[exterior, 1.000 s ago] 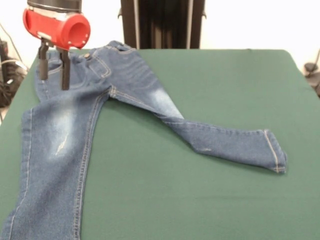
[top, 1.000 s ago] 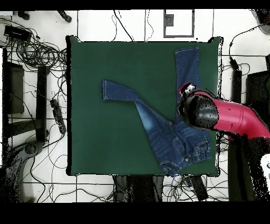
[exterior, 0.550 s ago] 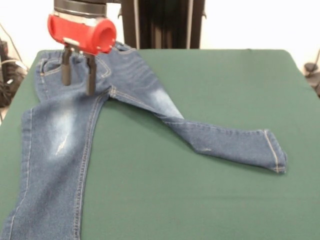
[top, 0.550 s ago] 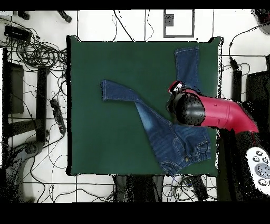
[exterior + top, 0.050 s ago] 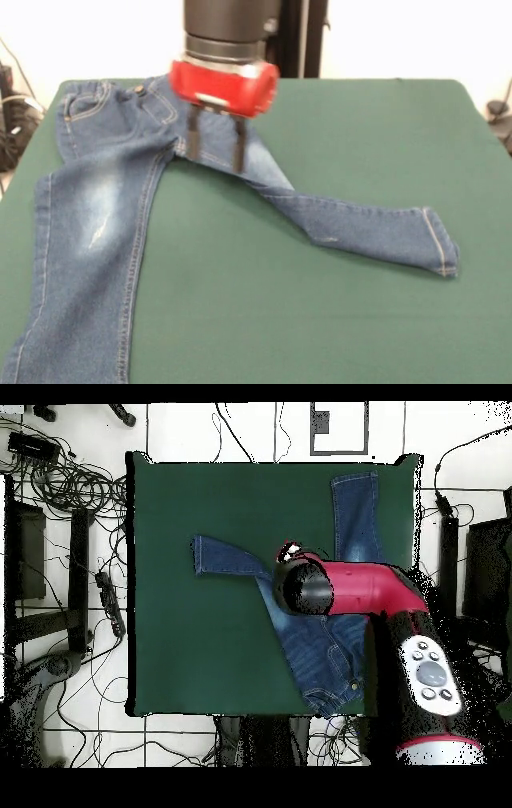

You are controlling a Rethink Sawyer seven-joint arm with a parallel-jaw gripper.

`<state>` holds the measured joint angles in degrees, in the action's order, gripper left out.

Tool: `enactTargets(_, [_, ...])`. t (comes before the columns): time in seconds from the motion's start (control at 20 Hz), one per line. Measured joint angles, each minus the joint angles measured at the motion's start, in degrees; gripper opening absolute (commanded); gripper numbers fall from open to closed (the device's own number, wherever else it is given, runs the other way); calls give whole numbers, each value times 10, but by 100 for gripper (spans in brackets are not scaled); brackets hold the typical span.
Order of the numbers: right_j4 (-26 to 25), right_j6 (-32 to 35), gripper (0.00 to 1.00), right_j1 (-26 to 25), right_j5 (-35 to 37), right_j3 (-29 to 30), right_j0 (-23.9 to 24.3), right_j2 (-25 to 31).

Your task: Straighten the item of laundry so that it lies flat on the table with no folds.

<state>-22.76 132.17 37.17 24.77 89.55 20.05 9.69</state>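
The blue denim jeans point(image 5: 104, 208) lie on the green table point(image 5: 336, 320), waistband at the far left in the front view. One leg runs down the left side toward the near edge; the other point(image 5: 360, 228) bends off to the right, its cuff folded. In the overhead view the jeans point(image 5: 330, 649) spread from the lower right, one leg pointing left point(image 5: 225, 556), one pointing up point(image 5: 357, 514). My gripper point(image 5: 215, 150) hangs open just above the upper thigh of the bent leg, near the crotch, holding nothing. In the overhead view the arm's red end point(image 5: 305, 587) hides the fingers.
Cables and stands point(image 5: 70, 484) lie on the floor around the table. The table's right half point(image 5: 384, 136) in the front view is bare felt around the bent leg. The arm point(image 5: 420, 674) crosses the jeans' seat area in the overhead view.
My gripper has swung from over the waistband at the table's left side, rightward across the jeans, to above the bent leg's thigh. The jeans have not moved.
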Motion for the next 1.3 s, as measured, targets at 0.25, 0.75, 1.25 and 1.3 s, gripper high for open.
enactTargets(0.25, [0, 0, 100, -19, 0, 0, -40, -10])
enactTargets(0.75, [0, 0, 100, -44, -10, 10, -30, -11])
enactTargets(1.25, [0, 0, 100, -108, -70, 18, -2, -29])
enactTargets(1.3, [1, 0, 100, -119, -83, 18, -1, -31])
